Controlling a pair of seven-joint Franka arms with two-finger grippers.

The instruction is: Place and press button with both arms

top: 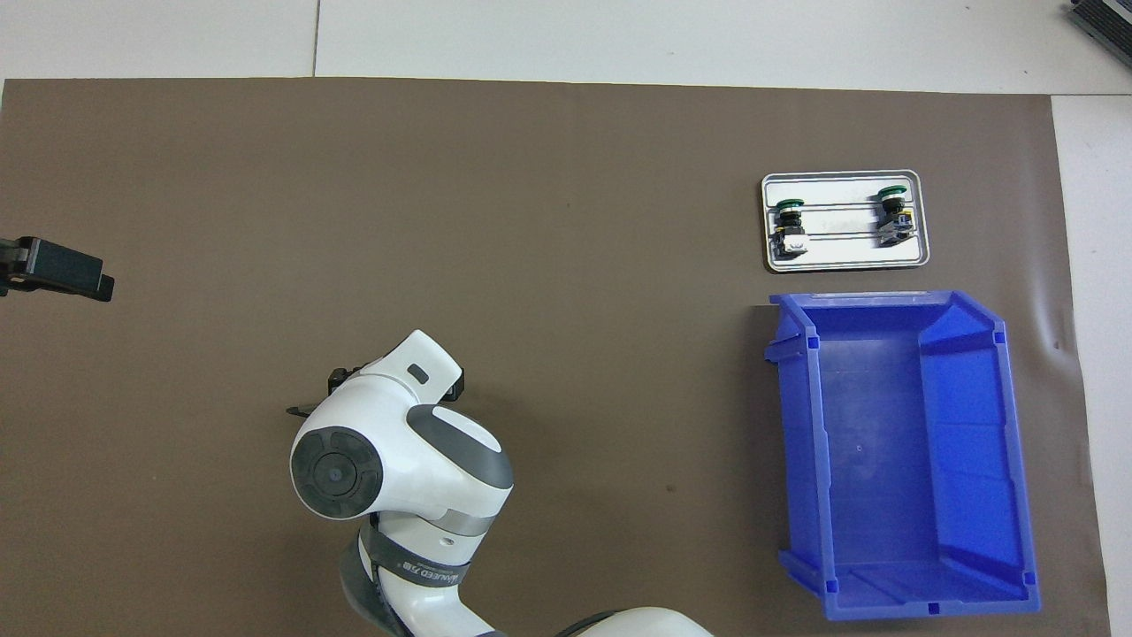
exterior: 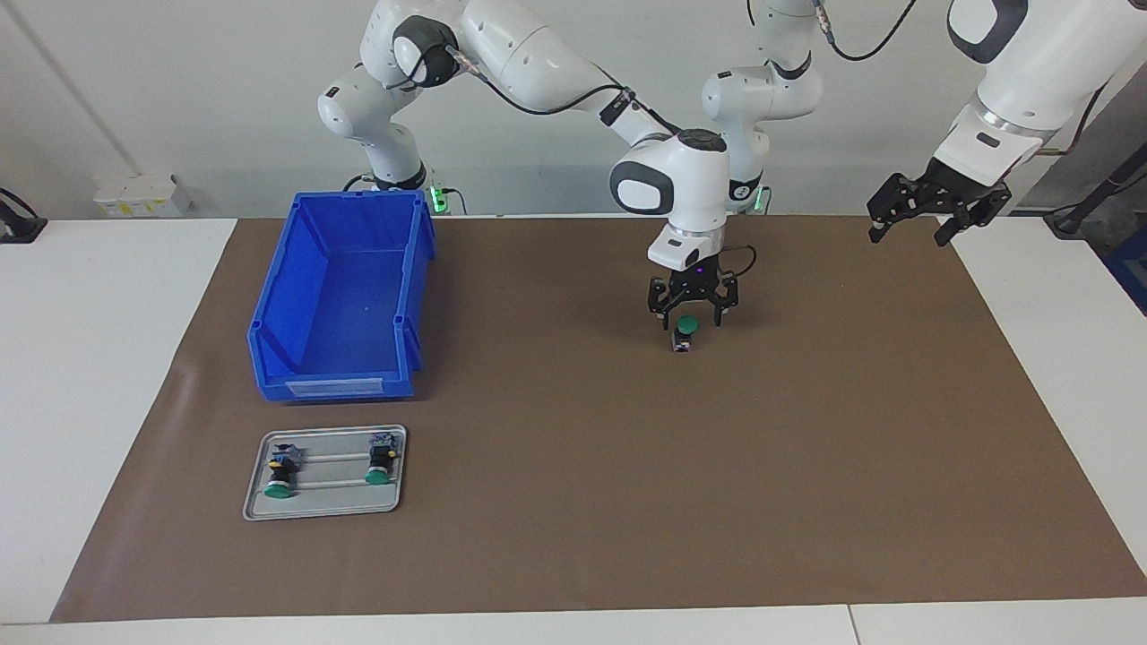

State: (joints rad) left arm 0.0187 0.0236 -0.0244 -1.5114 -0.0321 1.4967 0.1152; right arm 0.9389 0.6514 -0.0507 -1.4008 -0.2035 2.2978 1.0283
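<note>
A button (exterior: 685,333) with a green cap and black body sits on the brown mat (exterior: 573,502) near the table's middle, cap uppermost as far as I can tell. My right gripper (exterior: 689,319) is open and low over it, with a finger on each side of the cap and not closed on it. In the overhead view the right arm's wrist (top: 398,442) hides the button. My left gripper (exterior: 907,235) is open and empty, raised over the left arm's end of the mat. Only a black part of it (top: 57,270) shows in the overhead view.
An empty blue bin (exterior: 345,296) stands toward the right arm's end and also shows in the overhead view (top: 893,460). Farther from the robots lies a small metal tray (exterior: 324,512) with two more green-capped buttons (exterior: 280,475) (exterior: 381,463) lying in it.
</note>
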